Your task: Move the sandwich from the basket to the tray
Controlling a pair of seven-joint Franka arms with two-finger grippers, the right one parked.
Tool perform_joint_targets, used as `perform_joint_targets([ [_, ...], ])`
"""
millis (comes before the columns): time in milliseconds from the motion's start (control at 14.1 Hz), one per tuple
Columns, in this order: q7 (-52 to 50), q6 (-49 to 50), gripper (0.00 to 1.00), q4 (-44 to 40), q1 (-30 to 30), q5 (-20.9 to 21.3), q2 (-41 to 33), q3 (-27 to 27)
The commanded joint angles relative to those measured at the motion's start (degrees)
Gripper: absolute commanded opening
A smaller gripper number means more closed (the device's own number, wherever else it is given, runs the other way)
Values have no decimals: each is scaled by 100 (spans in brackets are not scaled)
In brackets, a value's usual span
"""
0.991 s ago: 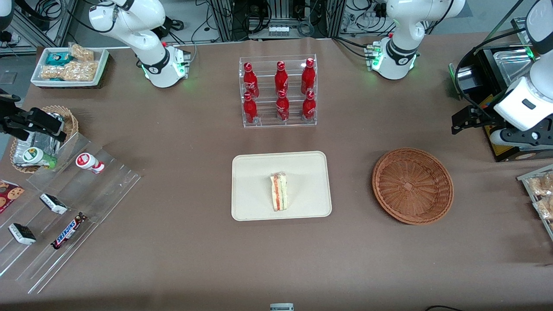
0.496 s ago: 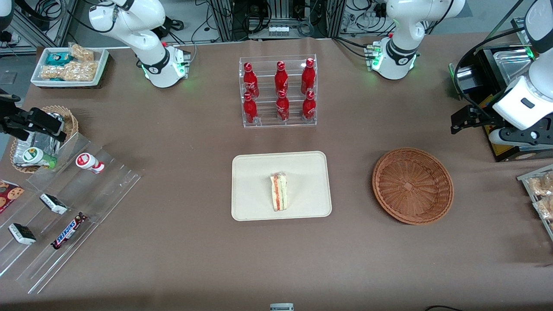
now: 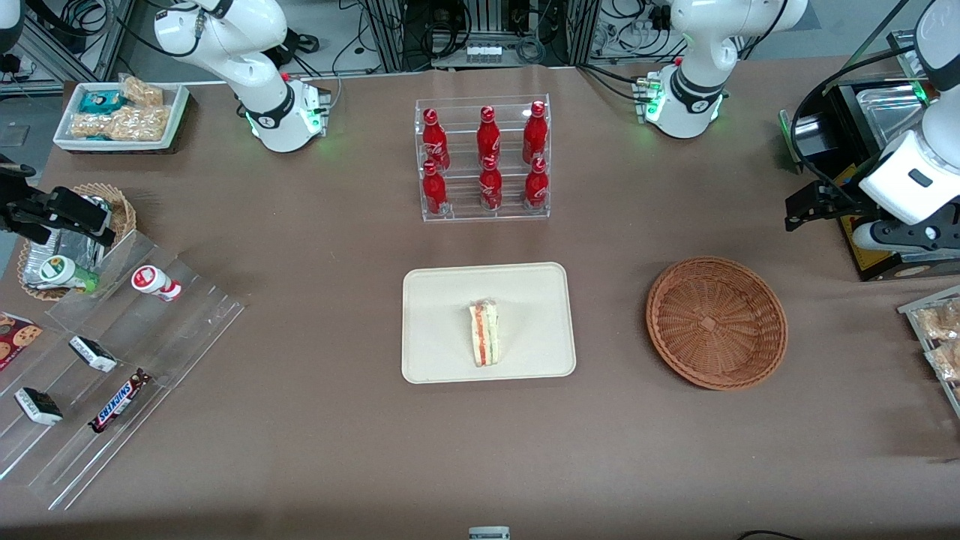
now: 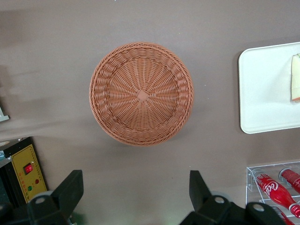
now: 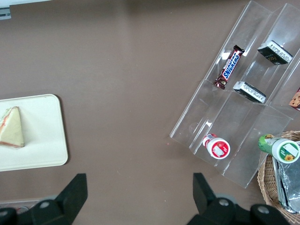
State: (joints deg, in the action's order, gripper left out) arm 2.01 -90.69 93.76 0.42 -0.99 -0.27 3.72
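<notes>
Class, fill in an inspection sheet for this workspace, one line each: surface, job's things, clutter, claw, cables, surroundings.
Surface: brown table.
Job's things: sandwich lies on the tray; basket holds nothing, beside the tray toward the working arm's end.
Clutter: bottle rack farther from the camera than the tray; clear stepped shelf with snack bars at the parked arm's end.
Claw: claw open, empty, raised above the table beside the basket.
Cables: black cable loops at the working arm's end.
Surroundings: equipment frames and wiring past the table edge.
</notes>
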Motion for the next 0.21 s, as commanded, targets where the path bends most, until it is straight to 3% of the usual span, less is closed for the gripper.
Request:
perform_joint_targets([
  [0, -43, 95, 100, 37, 54, 20, -122, 41],
  [142, -43, 95, 100, 46, 54, 20, -122, 41],
])
